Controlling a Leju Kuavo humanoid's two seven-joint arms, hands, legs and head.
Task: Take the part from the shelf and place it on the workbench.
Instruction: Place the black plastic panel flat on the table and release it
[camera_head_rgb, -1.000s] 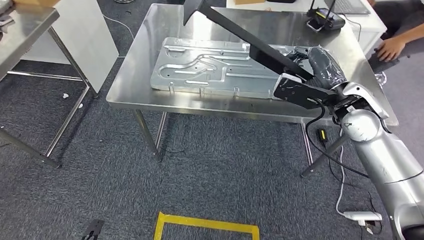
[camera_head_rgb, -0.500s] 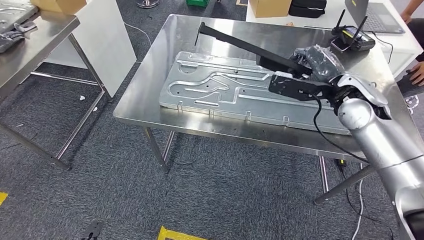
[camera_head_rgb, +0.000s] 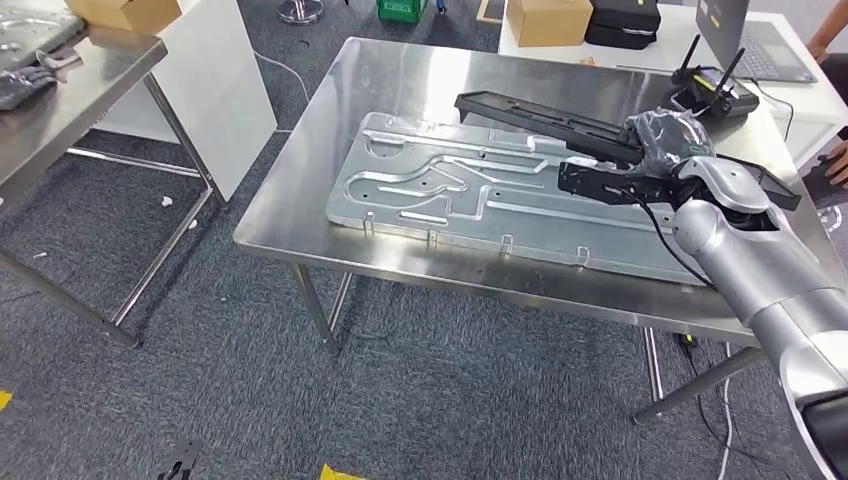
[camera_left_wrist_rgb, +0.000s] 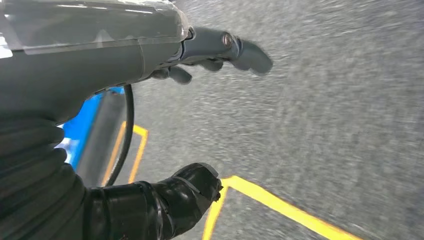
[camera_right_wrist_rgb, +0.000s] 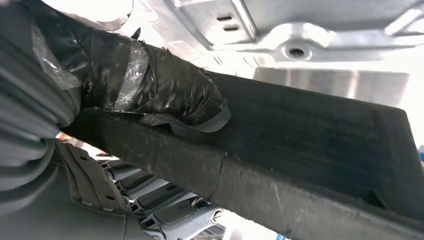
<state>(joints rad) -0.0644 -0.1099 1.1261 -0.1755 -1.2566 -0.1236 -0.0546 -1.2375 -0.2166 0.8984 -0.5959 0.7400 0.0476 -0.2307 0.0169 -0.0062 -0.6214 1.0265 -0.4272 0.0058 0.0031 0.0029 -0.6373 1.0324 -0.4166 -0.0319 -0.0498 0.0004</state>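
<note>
The part (camera_head_rgb: 540, 113) is a long black bar. It lies nearly level just above the steel workbench (camera_head_rgb: 400, 70), over the far edge of a big embossed aluminium plate (camera_head_rgb: 470, 190). My right hand (camera_head_rgb: 665, 140), wrapped in dark plastic film, grips the bar near its middle. In the right wrist view the wrapped hand (camera_right_wrist_rgb: 150, 90) clasps the black bar (camera_right_wrist_rgb: 310, 150), with the plate (camera_right_wrist_rgb: 300, 30) close behind it. I cannot tell whether the bar touches the plate. My left hand (camera_left_wrist_rgb: 125, 55) hangs over grey carpet, its fingers (camera_left_wrist_rgb: 235, 47) spread and holding nothing.
A second steel table (camera_head_rgb: 70, 70) stands at the left beside a white panel (camera_head_rgb: 215, 70). Behind the workbench are a cardboard box (camera_head_rgb: 545, 20), a remote controller (camera_head_rgb: 712, 95) and a laptop (camera_head_rgb: 740, 30). A person's hand (camera_head_rgb: 835, 160) rests at the right edge. Yellow tape (camera_left_wrist_rgb: 280, 205) marks the floor.
The camera has shifted, so the bench sits differently in the picture. The black bar has swung down from a steep upward tilt to nearly level over the plate, still in my right hand.
</note>
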